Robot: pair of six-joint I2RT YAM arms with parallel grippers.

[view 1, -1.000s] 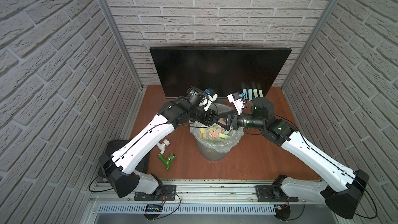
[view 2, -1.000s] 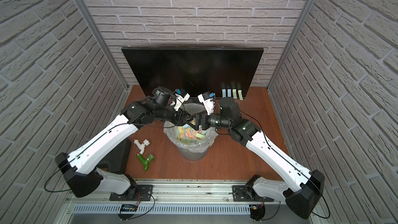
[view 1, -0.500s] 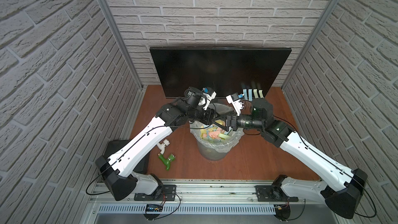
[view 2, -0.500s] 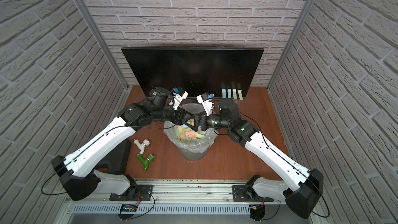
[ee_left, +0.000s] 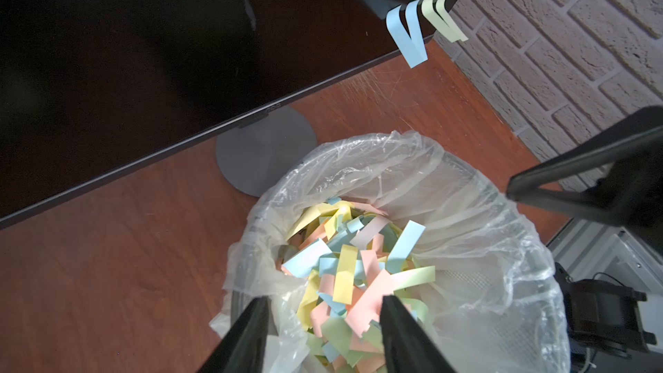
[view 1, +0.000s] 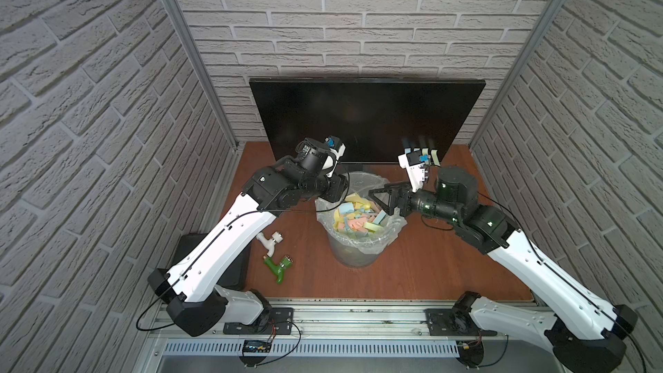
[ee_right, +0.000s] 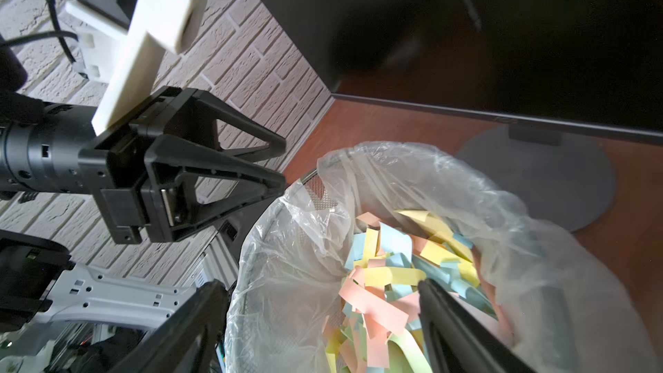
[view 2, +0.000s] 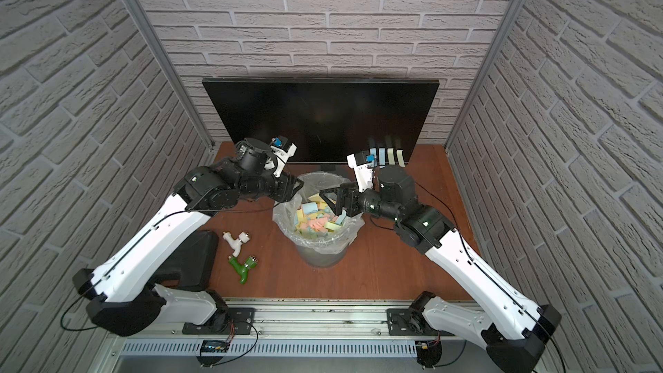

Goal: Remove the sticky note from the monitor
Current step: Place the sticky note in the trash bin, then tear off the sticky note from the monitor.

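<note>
Monitor stands upright just behind both claws, its screen facing them for easy reach, and the bin sits right beneath them to catch what they drop. Left claw and right claw both hang parted and empty over its scraps. Notes cling to the screen's lower corner, beyond the right claw, likely next to be peeled.

Both top views look steeply down from high at 6 o'clock, facing 12, over the whole surface, with the monitor at the back. The left wrist view hangs close over the bin, facing 1 o'clock. The right wrist view faces 11. Both share the bin and the monitor stand.
</note>
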